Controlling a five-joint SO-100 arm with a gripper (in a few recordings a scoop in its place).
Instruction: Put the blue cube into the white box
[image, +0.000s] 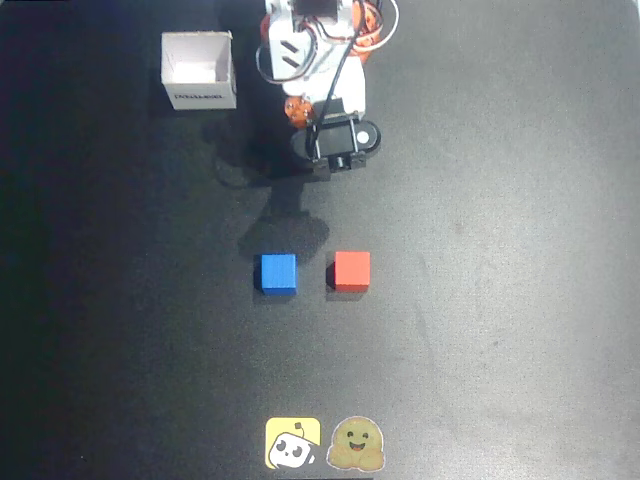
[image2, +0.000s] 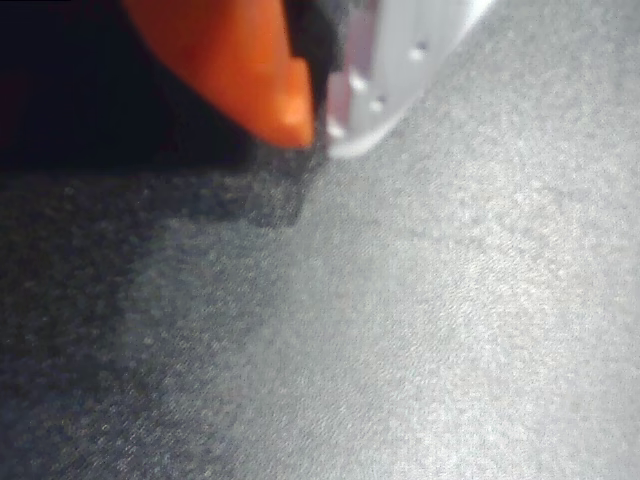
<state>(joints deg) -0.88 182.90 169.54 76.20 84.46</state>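
Note:
The blue cube (image: 278, 273) sits on the black table in the middle of the overhead view, with the red cube (image: 351, 270) just to its right. The white box (image: 199, 70) stands open-topped at the upper left, dark lettering on its near side. My arm (image: 335, 120) is folded back at the top centre, well above both cubes and to the right of the box. In the wrist view my gripper (image2: 322, 135) hangs close over bare dark table, its orange finger (image2: 270, 90) and white finger (image2: 390, 90) meeting at the tips with nothing between them.
Two flat stickers, a yellow one (image: 292, 443) and a tan smiling one (image: 357, 444), lie at the bottom edge of the overhead view. The arm's shadow falls between its base and the cubes.

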